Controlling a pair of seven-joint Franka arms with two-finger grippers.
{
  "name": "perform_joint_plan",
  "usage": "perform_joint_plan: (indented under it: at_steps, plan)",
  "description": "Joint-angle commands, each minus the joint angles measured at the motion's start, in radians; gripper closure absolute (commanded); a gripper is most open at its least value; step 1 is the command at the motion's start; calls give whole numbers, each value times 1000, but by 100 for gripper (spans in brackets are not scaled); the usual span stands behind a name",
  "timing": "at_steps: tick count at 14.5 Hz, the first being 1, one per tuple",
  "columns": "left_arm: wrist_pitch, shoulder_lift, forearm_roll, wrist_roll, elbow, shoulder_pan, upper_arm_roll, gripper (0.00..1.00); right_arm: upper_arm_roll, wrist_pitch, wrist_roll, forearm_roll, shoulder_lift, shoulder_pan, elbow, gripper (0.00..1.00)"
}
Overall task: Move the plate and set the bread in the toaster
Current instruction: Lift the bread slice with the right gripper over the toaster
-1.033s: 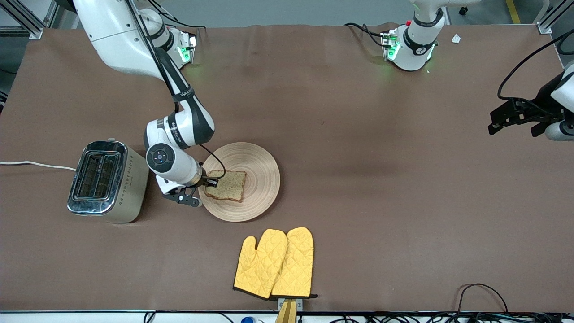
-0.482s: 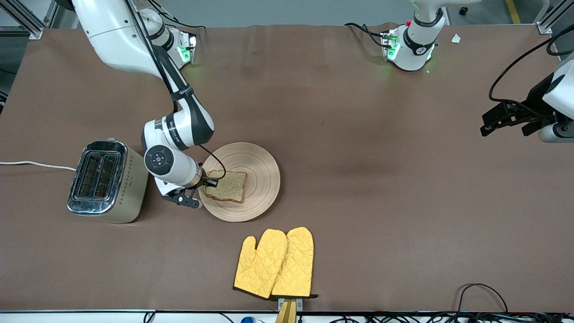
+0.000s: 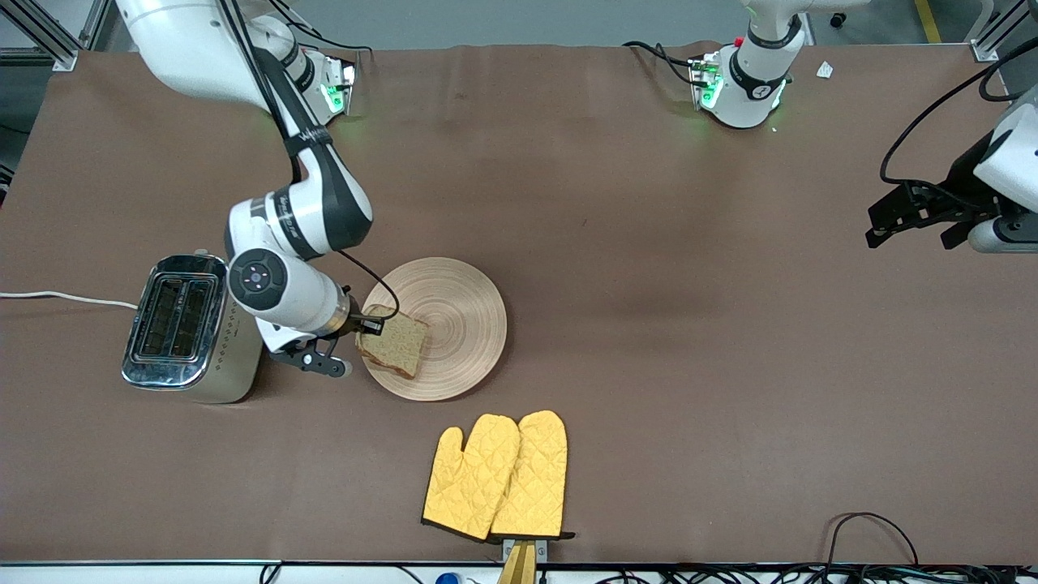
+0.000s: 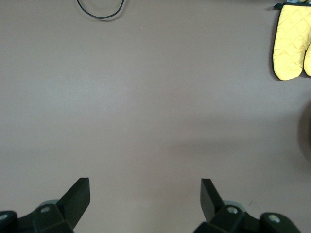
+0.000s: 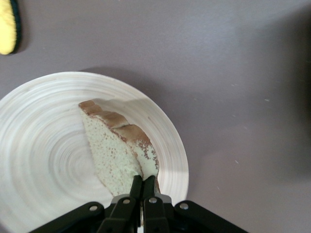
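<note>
The right gripper [image 5: 138, 187] pinched the bread [image 3: 394, 347] by one edge, tilted above the plate [image 3: 462, 316], ready for the toaster [image 3: 190, 326]. The left gripper [image 4: 146, 191] waited, fingers spread, over bare table.

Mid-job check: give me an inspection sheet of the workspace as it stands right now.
Surface: brown table cover.
Job's things: bread lifted at a tilt over the plate; toaster slots empty.
Clutter: yellow oven mitts nearer the camera than the plate.
Grippers: right tool shut on the bread's edge; left tool open, waiting over bare table.
Cables: white cord from the toaster.
Surroundings: another robot arm at the far edge, floor beyond.
</note>
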Motion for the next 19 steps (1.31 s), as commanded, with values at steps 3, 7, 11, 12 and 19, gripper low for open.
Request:
perform_joint_plan:
  at_steps: [3,7,11,12,19]
  plan:
    - [19,-51,25,20,-55,0,-21,0,-3,-355,-6,-82,-35,-38,225,100]
    - [19,-42,60,37,-44,0,-21,0,-4,-552,-104,-269,-111,-58,281,100]
    - [14,-39,63,59,-41,6,-21,0,-6,-634,-273,-474,-129,-98,281,100]
    - [14,-39,62,59,-41,6,-21,0,-4,-636,-279,-539,-127,-99,279,100]
    - [14,-39,60,56,-41,3,-21,0,-4,-696,-229,-766,-14,-118,271,100]
